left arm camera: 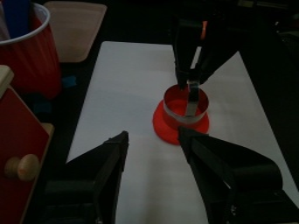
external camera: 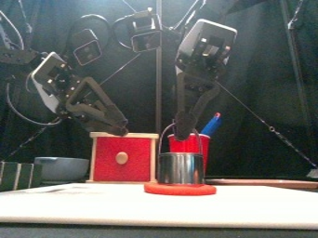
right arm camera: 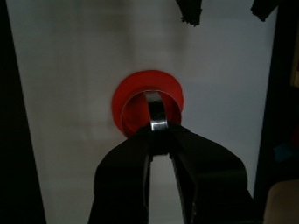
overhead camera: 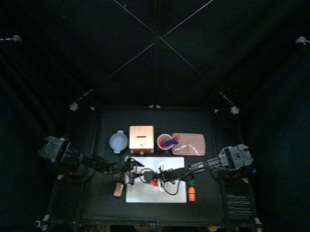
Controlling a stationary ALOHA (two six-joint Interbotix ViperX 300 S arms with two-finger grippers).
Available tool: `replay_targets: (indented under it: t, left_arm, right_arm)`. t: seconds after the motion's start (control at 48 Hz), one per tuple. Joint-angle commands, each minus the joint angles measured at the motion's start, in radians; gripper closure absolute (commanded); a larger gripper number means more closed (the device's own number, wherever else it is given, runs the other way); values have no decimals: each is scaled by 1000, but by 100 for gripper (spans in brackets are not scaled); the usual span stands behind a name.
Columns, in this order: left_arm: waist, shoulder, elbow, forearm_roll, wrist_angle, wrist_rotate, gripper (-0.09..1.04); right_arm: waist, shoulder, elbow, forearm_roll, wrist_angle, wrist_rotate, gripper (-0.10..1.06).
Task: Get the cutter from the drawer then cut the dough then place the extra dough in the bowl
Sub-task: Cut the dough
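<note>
While the cutter (external camera: 181, 168) sits on the red dough (external camera: 180, 189), right gripper (right arm camera: 160, 140) is clamped on its wire handle; left gripper (left arm camera: 156, 140) hangs beside the cutter, jaws parted

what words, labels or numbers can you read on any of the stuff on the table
None can be read. No word, number, brand or sign shows on the cutter, the dough, the white cutting board, the wooden box, the red cup or the bowl in any view.
</note>
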Motion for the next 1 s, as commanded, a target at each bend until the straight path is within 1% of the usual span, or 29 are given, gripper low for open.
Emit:
replay_targets:
  t: [0.021, 0.104, 0.167, 0.375, 0.521, 0.625, 0.729, 0.833, 0.917, 1.0]
  left_arm:
    - [-2, -6, -9, 0, -9, 2, 9]
    - [-2, -6, -8, 0, -9, 2, 9]
    - [-2, -6, -8, -3, -9, 2, 9]
    - [3, -6, -5, -15, -9, 2, 9]
    - [3, -5, -6, -15, -9, 2, 9]
    - [5, -6, -12, -15, -9, 2, 9]
    - [5, -8, -17, -15, -9, 2, 9]
    - [5, -14, -18, -15, -9, 2, 9]
    - [5, -18, -20, -15, -9, 2, 9]
    - [5, -18, -25, -15, -9, 2, 9]
  right_arm:
    - [-2, -14, -23, -5, -3, 3, 42]
    - [2, -8, -29, -11, -3, 0, 41]
    - [3, -6, -31, -21, -9, 0, 38]
    - [5, -12, -29, -20, -15, -2, 18]
    - [12, -26, -32, -23, -14, -3, 9]
    - [12, -46, -32, -17, -3, 0, 6]
    - [12, -63, -25, -15, 21, 0, 6]
    - [20, -95, 2, -15, 15, 2, 6]
    - [28, -140, 48, -14, -40, 3, 6]
    - [25, -201, 117, -15, -133, 21, 6]
